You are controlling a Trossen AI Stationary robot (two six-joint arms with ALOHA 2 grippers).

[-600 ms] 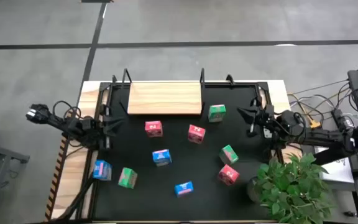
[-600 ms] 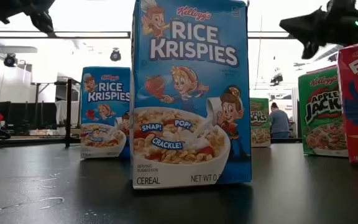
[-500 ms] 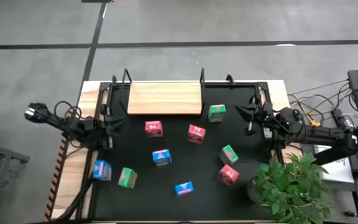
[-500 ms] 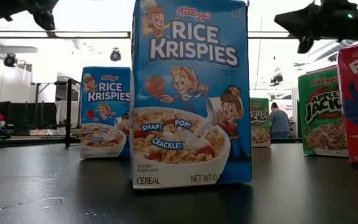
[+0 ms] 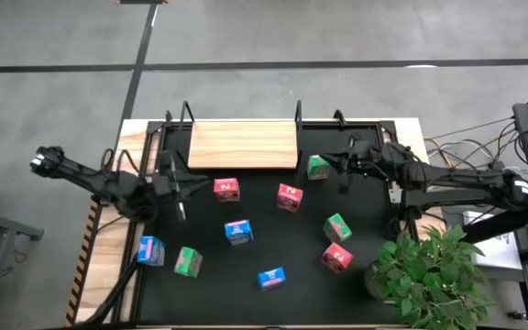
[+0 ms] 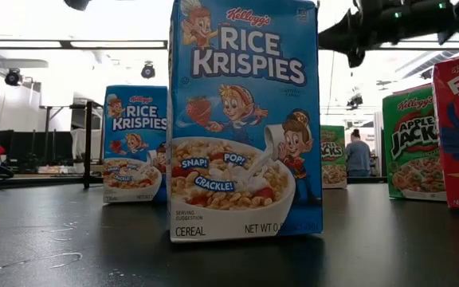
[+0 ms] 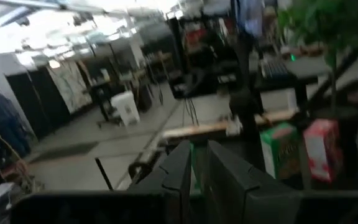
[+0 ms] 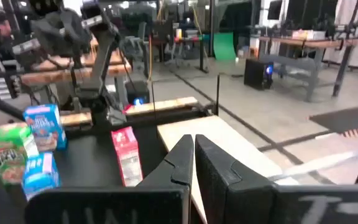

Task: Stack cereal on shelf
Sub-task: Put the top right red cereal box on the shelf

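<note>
We found nine cereal boxes scattered upright on the black mat, near of the bare wooden shelf. Left gripper nearly closed, right gripper closed; both empty. Boxes likely light, crushable cardboard; pinch opposite flat sides.

Bright overhead room lights, glare behind low view, left wrist view motion-blurred
</note>
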